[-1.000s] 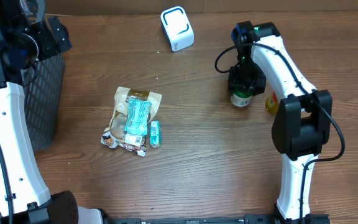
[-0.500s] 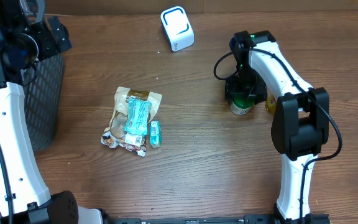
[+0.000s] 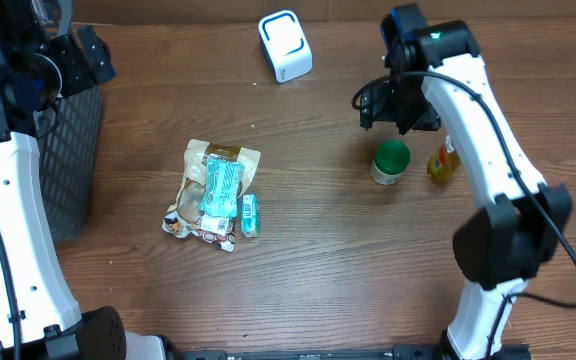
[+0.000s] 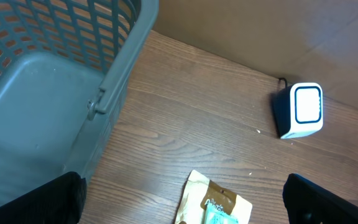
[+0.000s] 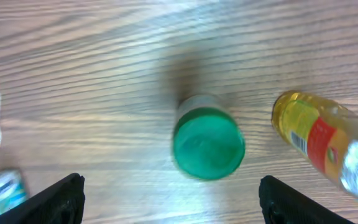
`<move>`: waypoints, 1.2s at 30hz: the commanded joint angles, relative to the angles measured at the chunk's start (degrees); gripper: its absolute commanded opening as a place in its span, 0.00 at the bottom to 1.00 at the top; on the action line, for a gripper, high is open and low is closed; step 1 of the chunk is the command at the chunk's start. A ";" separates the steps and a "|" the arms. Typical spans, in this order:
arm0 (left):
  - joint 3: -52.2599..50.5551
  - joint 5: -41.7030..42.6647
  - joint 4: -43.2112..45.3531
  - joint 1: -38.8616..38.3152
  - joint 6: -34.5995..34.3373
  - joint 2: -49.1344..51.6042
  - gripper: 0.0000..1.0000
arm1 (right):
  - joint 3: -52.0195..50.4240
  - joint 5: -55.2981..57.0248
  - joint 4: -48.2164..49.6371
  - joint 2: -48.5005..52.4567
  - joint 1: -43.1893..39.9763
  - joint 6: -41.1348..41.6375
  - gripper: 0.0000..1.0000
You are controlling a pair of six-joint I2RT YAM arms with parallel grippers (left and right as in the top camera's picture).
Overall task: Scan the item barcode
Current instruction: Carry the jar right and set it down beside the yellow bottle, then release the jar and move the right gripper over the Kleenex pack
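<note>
Worktop (image 3: 318,270) of brown grained wood carries the green-lidded jar (image 3: 391,161), upright and free. The right arm's fingers (image 5: 48,202) hang spread wide above the jar, released, one tip to each side of it and neither touching. The jar is short and round, with a smooth green plastic lid over a pale body. Just beside the jar, not touching, is a bottle (image 3: 442,162) of yellow liquid with a red and white label; its print is too blurred to read. Beyond the jar and to its left in the overhead view sits the boxy white scanner (image 3: 285,46), edged in blue. Well left of the jar lie crinkled packets (image 3: 215,192), and farther still a grey mesh basket (image 3: 73,140), where the left arm's fingers (image 4: 36,202) gape, grasping nothing.
</note>
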 commanded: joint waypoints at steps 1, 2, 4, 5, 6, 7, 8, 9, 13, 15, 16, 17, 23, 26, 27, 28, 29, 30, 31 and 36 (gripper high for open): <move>1.49 0.35 0.07 -0.13 0.92 0.17 1.00 | 1.29 -0.92 -0.26 -2.75 2.01 -0.55 0.87; 1.49 0.35 0.07 -0.13 0.90 0.17 1.00 | 1.29 -0.90 -0.48 -2.82 2.54 -0.52 0.87; 1.49 0.35 0.07 -0.13 0.90 0.17 1.00 | 1.27 -0.92 -1.03 -2.82 3.37 -0.52 0.87; 1.49 0.35 0.07 -0.13 0.90 0.17 1.00 | 1.25 -0.92 -1.25 -2.80 3.72 -0.52 0.87; 1.49 0.35 0.07 -0.13 0.92 0.17 1.00 | 1.25 -0.92 -1.38 -2.80 4.11 -0.52 0.87; 1.49 0.35 0.07 -0.13 0.90 0.17 1.00 | 1.25 -0.92 -1.40 -2.80 4.46 -0.52 0.87; 1.49 0.35 0.07 -0.13 0.90 0.17 1.00 | 1.25 -0.94 -1.40 -2.80 4.81 -0.50 0.87; 1.49 0.35 0.07 -0.13 0.90 0.17 1.00 | 1.25 -1.01 -1.38 -2.80 5.20 -0.48 0.87; 1.49 0.35 0.07 -0.13 0.90 0.17 1.00 | 1.25 -5.07 -0.72 -2.80 6.93 -0.52 0.87; 1.49 0.35 0.07 -0.13 0.90 0.17 1.00 | 1.25 -7.74 -0.07 -2.80 7.85 -0.52 0.88; 1.49 0.35 0.07 -0.13 0.92 0.17 1.00 | 1.25 -8.87 0.24 -2.80 8.22 -0.52 0.88; 1.49 0.35 0.07 -0.13 0.90 0.17 1.00 | 1.25 -9.99 0.57 -2.80 8.59 -0.52 0.88; 1.49 0.35 0.07 -0.13 0.90 0.17 1.00 | 1.22 -20.98 4.52 -2.80 9.79 -0.52 1.00; 1.49 0.35 0.07 -0.13 0.90 0.17 1.00 | 1.20 -26.56 6.86 -2.71 9.77 -0.52 1.00; 1.49 0.35 0.07 -0.13 0.90 0.17 0.99 | 1.20 -26.88 7.41 -2.69 9.77 -0.50 1.00; 1.49 0.35 0.07 -0.13 0.90 0.17 1.00 | 1.20 -26.88 7.78 -2.69 9.77 -0.44 1.00; 1.49 0.35 0.07 -0.11 0.92 0.17 1.00 | 1.20 -26.86 8.13 -2.67 9.79 -0.31 1.00; 1.49 0.35 0.07 -0.11 0.92 0.17 0.99 | 1.20 -26.86 8.39 -2.58 9.79 -0.31 1.00; 1.49 0.35 0.07 -0.13 0.92 0.17 1.00 | 1.20 -26.86 8.68 -2.58 9.79 -0.31 1.00; 1.49 0.35 0.07 -0.13 0.90 0.17 1.00 | 0.76 -26.88 10.47 -2.36 9.79 -0.31 1.00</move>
